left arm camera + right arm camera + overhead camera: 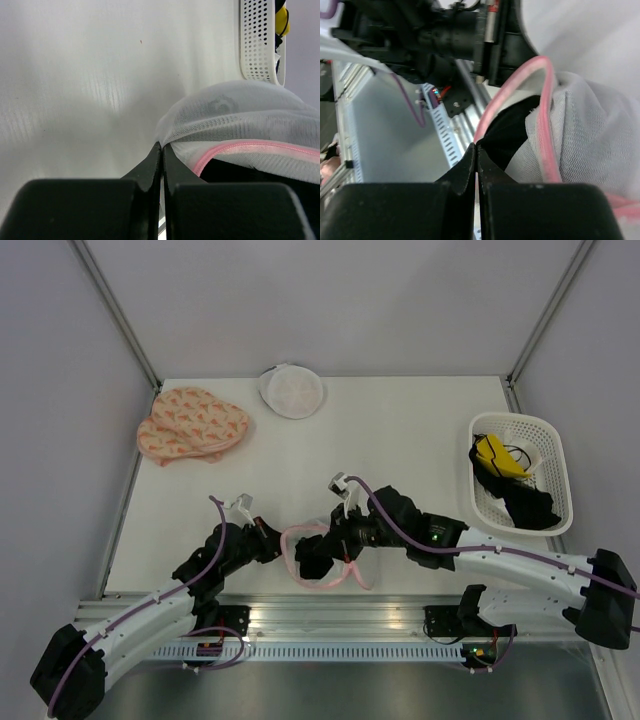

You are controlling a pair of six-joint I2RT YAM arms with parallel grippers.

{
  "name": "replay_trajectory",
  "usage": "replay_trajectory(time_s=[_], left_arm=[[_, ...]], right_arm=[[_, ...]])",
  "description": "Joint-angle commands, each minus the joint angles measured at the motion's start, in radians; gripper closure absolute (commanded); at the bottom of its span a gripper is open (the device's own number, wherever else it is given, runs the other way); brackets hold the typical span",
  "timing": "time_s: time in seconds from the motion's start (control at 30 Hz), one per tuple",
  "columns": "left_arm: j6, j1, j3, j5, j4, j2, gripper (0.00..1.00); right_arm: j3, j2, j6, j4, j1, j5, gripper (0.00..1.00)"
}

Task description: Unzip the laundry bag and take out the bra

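Observation:
The white mesh laundry bag (335, 575) with a pink zipper lies at the table's near edge, its zipper open. The black bra (312, 558) shows in the opening. My left gripper (272, 540) is shut on the bag's mesh at its left edge; in the left wrist view the tips (162, 146) pinch the mesh (240, 112) beside the pink zipper (260, 147). My right gripper (322, 548) is shut on the bra; in the right wrist view the tips (476, 146) pinch black fabric (507, 132) at the zipper opening (545, 110).
A white basket (555, 455) with black and yellow clothes stands at the right. A peach patterned item (190, 425) lies back left. A white mesh pouch (291, 390) lies at the back centre. The metal rail (330, 615) runs just below the bag.

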Motion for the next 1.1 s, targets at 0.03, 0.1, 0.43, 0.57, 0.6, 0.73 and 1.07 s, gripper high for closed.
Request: replay_trajectory(time_s=[0.03, 0.1, 0.43, 0.57, 0.6, 0.73, 1.07], left_arm=[[-0.018, -0.003, 0.003, -0.016, 0.014, -0.001, 0.98], [-0.021, -0.003, 0.0, -0.016, 0.014, -0.004, 0.98], [-0.021, -0.003, -0.005, -0.018, 0.012, -0.012, 0.98], [-0.021, -0.003, -0.011, -0.018, 0.023, -0.006, 0.98], [-0.021, -0.003, -0.011, -0.018, 0.023, -0.004, 0.98], [-0.021, -0.003, -0.016, -0.016, 0.017, -0.007, 0.98], [-0.013, -0.003, -0.001, -0.018, -0.002, -0.021, 0.98]], right_arm=[[-0.005, 0.015, 0.074, 0.231, 0.0, -0.306, 1.0], [-0.023, 0.029, 0.111, 0.36, 0.0, -0.398, 1.0], [-0.039, -0.024, 0.152, 0.562, -0.001, -0.5, 1.0], [-0.022, -0.06, 0.133, 0.562, -0.009, -0.411, 0.99], [0.028, -0.067, 0.101, 0.429, -0.017, -0.292, 1.0], [0.168, -0.148, -0.074, 0.171, -0.035, 0.098, 1.0], [0.558, -0.062, -0.276, -0.267, -0.1, 1.103, 1.0]])
